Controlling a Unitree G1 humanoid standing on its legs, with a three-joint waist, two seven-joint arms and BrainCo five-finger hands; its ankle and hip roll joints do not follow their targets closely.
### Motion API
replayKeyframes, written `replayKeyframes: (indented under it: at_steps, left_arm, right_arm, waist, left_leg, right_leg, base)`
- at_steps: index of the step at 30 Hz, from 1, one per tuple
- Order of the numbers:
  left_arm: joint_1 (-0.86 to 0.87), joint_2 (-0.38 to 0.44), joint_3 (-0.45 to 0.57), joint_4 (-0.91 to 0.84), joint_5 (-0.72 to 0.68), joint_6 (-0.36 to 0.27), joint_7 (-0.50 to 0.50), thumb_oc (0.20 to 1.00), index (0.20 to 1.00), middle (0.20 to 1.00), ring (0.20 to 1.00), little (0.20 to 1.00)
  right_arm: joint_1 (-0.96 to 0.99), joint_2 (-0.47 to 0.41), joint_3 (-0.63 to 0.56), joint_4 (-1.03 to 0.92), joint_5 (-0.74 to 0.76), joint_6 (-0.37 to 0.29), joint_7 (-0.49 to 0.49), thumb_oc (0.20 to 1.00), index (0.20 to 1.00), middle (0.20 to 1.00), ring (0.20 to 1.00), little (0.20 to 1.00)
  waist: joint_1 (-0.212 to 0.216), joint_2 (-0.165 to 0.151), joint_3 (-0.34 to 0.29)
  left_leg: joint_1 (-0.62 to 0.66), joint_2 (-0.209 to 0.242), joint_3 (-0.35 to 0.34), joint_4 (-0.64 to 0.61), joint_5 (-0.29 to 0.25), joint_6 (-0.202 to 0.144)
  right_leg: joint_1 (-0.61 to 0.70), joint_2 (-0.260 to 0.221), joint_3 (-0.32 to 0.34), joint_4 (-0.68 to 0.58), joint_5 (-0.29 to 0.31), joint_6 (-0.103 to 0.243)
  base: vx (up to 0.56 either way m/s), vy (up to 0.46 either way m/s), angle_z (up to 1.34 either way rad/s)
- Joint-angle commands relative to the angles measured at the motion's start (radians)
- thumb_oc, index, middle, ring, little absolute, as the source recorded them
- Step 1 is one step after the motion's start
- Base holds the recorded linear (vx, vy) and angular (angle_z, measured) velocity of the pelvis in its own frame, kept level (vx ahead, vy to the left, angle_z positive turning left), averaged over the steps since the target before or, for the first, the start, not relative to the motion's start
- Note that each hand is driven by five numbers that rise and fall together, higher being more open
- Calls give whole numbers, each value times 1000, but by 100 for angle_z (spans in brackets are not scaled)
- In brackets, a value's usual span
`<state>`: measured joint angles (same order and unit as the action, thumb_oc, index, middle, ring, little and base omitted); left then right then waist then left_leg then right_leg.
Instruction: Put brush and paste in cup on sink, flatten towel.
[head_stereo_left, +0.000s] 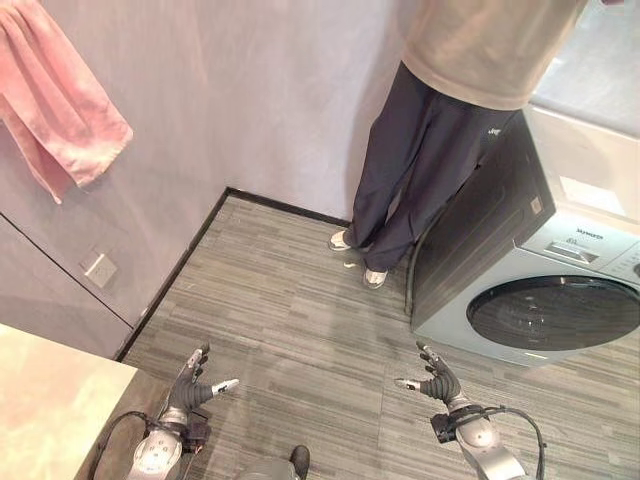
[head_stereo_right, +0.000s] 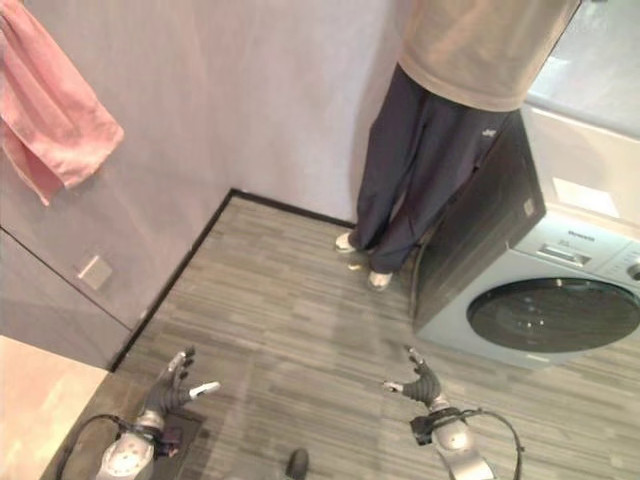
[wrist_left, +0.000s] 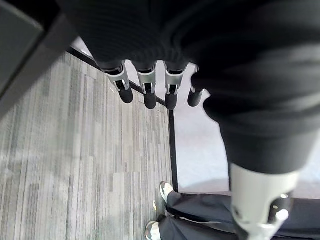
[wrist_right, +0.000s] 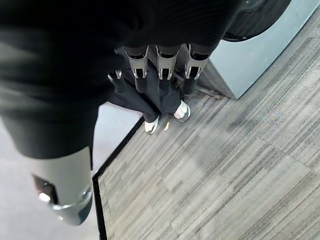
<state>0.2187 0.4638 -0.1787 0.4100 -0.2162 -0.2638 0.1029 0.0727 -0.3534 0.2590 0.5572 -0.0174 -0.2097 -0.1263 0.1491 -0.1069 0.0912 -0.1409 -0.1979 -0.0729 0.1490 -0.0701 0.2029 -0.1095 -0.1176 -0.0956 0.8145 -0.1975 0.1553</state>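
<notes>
A pink towel hangs bunched on the grey wall at the upper left. My left hand is low over the wood-grain floor at the lower left, fingers straight and empty. My right hand hovers at the lower right, also open with nothing in it. In the left wrist view the fingers reach out over the bare floor, and in the right wrist view the fingers do the same.
A person in dark trousers stands at the back beside a washing machine on the right. A pale countertop corner shows at the lower left. A wall socket sits low on the left wall.
</notes>
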Motion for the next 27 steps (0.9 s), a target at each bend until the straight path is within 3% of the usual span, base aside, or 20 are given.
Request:
replayKeyframes:
  at_steps: [1,2,3,5,6,7,8,9,14,16,18,23,26,27]
  left_arm:
    - [-12,42,13,-84,35,-36,2,1000,1000,1000,1000,1000]
    - [-12,42,13,-83,35,-36,2,1000,1000,1000,1000,1000]
    - [-10,37,10,-75,36,-37,1,1000,1000,1000,1000,1000]
    - [-14,34,6,-60,44,-35,3,1000,1000,1000,1000,1000]
    - [-14,34,6,-59,44,-35,3,1000,1000,1000,1000,1000]
    - [-30,23,4,-37,49,-43,12,1000,1000,1000,1000,1000]
    - [-30,22,4,-37,49,-44,12,1000,1000,1000,1000,1000]
    - [-37,19,2,-32,52,-48,18,1000,1000,1000,1000,1000]
    - [-54,10,-21,-11,75,-48,22,1000,1000,1000,1000,1000]
    - [-66,5,-30,2,74,-53,29,1000,1000,1000,1000,1000]
    - [-72,7,-32,-3,62,-50,34,1000,1000,1000,1000,1000]
    - [-91,11,-52,-3,58,-51,41,1000,1000,1000,1000,1000]
    - [-103,16,-56,-1,72,-46,41,1000,1000,1000,1000,1000]
    - [-115,18,-63,-1,80,-44,40,1000,1000,1000,1000,1000]
  right_arm:
    - [12,-21,-33,-77,6,-26,-3,1000,1000,1000,1000,1000]
    - [11,-21,-33,-77,6,-26,-3,1000,1000,1000,1000,1000]
    - [13,-25,-32,-85,19,-33,0,1000,1000,1000,1000,1000]
    - [21,-25,-27,-88,31,-36,2,1000,1000,1000,1000,1000]
    - [21,-25,-27,-88,31,-36,2,1000,1000,1000,1000,1000]
    - [26,-26,-17,-102,32,-33,-2,1000,1000,1000,1000,1000]
    - [26,-27,-17,-102,32,-33,-2,1000,1000,1000,1000,1000]
    - [28,-27,-17,-110,29,-31,-2,1000,1000,1000,1000,1000]
    - [54,-46,-32,-140,43,-39,15,1000,1000,1000,1000,1000]
    - [60,-61,-35,-149,36,-41,14,1000,1000,1000,1000,1000]
    - [58,-78,-41,-163,40,-41,10,1000,1000,1000,1000,1000]
    - [44,-98,-35,-172,24,-44,-1,1000,1000,1000,1000,1000]
    - [38,-112,-20,-185,7,-46,1,1000,1000,1000,1000,1000]
    - [42,-122,-19,-213,11,-52,3,1000,1000,1000,1000,1000]
  waist:
    - [-17,43,16]
    - [-19,43,17]
    - [-34,50,23]
    - [-52,42,38]
    - [-54,45,40]
    - [-81,52,57]
    - [-81,55,58]
    - [-99,59,64]
    - [-119,40,43]
    - [-125,44,35]
    - [-133,51,21]
    - [-135,58,10]
    - [-135,59,9]
    - [-130,47,27]
  left_leg:
    - [4,91,-4,40,4,-110]
    - [5,90,-5,40,5,-110]
    - [40,100,-7,25,-11,-125]
    - [75,92,-32,23,-20,-140]
    - [79,94,-34,24,-23,-140]
    - [122,97,-69,20,-46,-158]
    - [125,99,-70,20,-49,-158]
    - [146,105,-100,22,-53,-165]
    - [158,118,-150,40,-63,-186]
    - [159,132,-171,35,-52,-199]
    - [169,173,-197,-14,-26,-221]
    - [177,224,-192,-45,6,-245]
    - [162,239,-176,9,21,-260]
    - [96,231,-137,137,66,-274]
  right_leg:
    - [-79,61,-53,-291,232,-20]
    - [-78,60,-54,-291,231,-20]
    - [-105,55,-106,-392,171,-38]
    - [-161,60,-93,-515,190,-30]
    - [-154,63,-96,-519,190,-31]
    - [-200,56,-26,-672,251,-13]
    - [-197,59,-27,-674,251,-13]
    - [-230,59,31,-702,290,2]
    - [-194,87,58,-707,301,-18]
    - [-185,96,28,-705,294,-26]
    - [-190,113,-9,-677,251,-46]
    - [-188,127,-52,-649,205,-66]
    - [-168,138,-61,-641,173,-81]
    - [-130,135,-63,-652,160,-96]
  base:
    - [151,107,56]
    - [213,63,45]
    - [234,-8,25]
    - [250,-28,4]
    - [343,-84,51]
    - [267,-71,61]
    - [431,-117,85]
    - [248,-71,76]
    - [204,-114,88]
    - [193,-149,68]
    - [225,-195,33]
    - [133,-135,32]
    - [120,-107,-1]
    - [25,-70,9]
